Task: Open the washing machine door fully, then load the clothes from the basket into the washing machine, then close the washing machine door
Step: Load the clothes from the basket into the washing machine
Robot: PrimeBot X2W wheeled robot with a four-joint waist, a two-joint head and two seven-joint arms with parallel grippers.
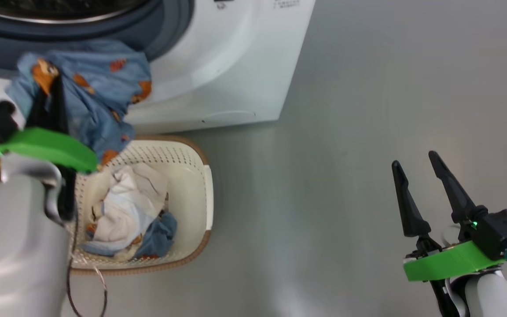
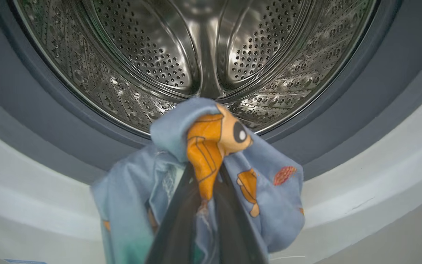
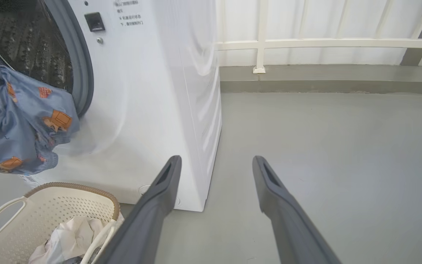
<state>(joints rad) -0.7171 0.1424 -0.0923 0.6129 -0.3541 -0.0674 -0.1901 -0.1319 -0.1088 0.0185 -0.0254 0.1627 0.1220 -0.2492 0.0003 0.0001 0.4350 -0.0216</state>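
My left gripper (image 2: 205, 172) is shut on a light blue cloth (image 2: 273, 205) printed with orange figures, and holds it up just before the washing machine's (image 3: 167, 91) open mouth. The steel drum (image 2: 200, 55) inside looks bare. In the head view the cloth (image 1: 97, 88) hangs from the left gripper (image 1: 51, 88) above the cream basket (image 1: 200, 193). More clothes (image 1: 121, 207), white and blue, lie in the basket. My right gripper (image 1: 414, 160) stands open over bare floor at the lower right. The washing machine door is out of view.
Grey floor (image 1: 368, 110) stretches to the right of the machine. A low grey kerb with a white railing (image 3: 328, 44) runs behind it. A thin cable loop (image 1: 88, 286) hangs by my left forearm near the basket's front.
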